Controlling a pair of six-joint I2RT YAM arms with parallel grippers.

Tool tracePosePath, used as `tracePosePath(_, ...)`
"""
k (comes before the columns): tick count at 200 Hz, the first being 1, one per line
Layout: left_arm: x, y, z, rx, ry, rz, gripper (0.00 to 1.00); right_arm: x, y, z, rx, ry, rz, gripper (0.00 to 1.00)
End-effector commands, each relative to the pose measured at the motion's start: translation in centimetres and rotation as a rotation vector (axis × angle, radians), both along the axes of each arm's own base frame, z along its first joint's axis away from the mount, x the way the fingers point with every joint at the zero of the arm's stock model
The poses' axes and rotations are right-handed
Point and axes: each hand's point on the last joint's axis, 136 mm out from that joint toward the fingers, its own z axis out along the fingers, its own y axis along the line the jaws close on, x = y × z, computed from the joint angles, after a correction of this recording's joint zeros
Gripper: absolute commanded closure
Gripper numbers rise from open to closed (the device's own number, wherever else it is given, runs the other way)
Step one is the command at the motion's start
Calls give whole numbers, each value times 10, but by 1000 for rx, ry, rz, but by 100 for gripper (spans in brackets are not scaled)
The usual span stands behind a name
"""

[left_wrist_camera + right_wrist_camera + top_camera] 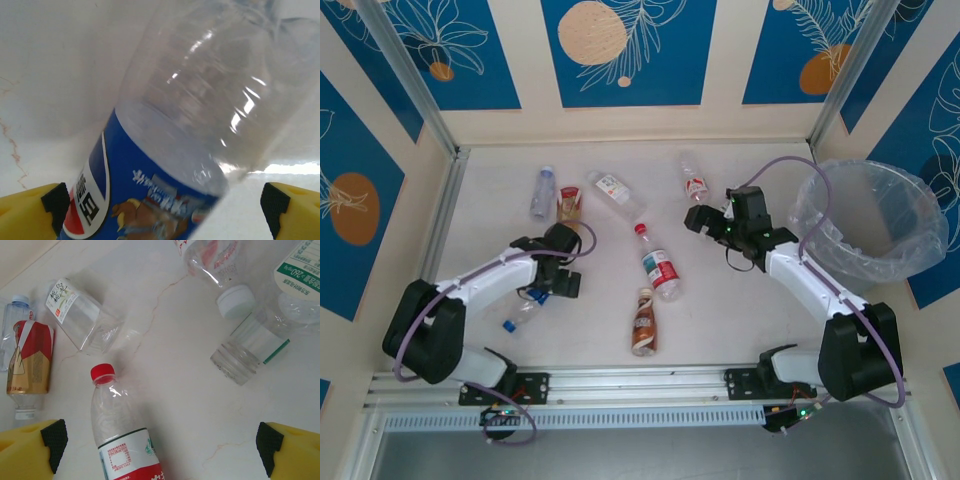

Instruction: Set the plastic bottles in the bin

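- The left gripper hangs low over a clear Pepsi-labelled bottle lying on its side at the near left of the table. Its fingers are spread wide and the bottle's body lies between them, not yet squeezed. I judge it is set astride the bottle for a grab.
- The right gripper is also wide open and holds nothing. It hovers over mid-table with a red-capped bottle just left of its centre line, cap pointing away, which looks like lining up.
- The other bottles lie flat and scattered: a brown one near the middle, and a red-and-gold-labelled one, a blue-capped clear one, a white-labelled one and a red-labelled one farther back.
- The bag-lined bin stands at the right edge beside the right arm (the shorter carry). No bottle shows inside it.
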Motion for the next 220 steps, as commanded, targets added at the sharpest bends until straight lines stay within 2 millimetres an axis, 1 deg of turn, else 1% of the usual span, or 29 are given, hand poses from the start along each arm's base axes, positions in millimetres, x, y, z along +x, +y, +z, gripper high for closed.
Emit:
tracePosePath(1, 0, -1, -3, 1, -19, -8, 1, 1, 4, 3, -18, -7, 11, 1)
tracePosePath(31, 0, -10, -9, -41, -7, -28, 1, -2, 7, 1, -23, -8, 15, 1)
tracePosePath(59, -4, -13, -20, -39, 52, -30, 2, -6, 4, 3, -49, -9, 10, 1)
tracePosePath(82, -6, -17, -23, -64, 65, -38, 8, -8, 0, 7, -61, -26, -1, 1)
tracePosePath(122, -7, -28, -22, -127, 62, -61, 20, -15, -4, 7, -63, -25, -18, 1)
tracePosePath(156, -9, -27, -23, -117, 71, -52, 28, -17, -8, 6, -72, -28, -38, 1)
tracePosePath(173, -9, -29, -22, -127, 62, -51, 36, -17, -9, 7, -78, -30, -45, 1)
tracePosePath(220, -12, -32, -17, -127, 6, -87, 46, -17, -12, 8, -76, -30, -63, 1)
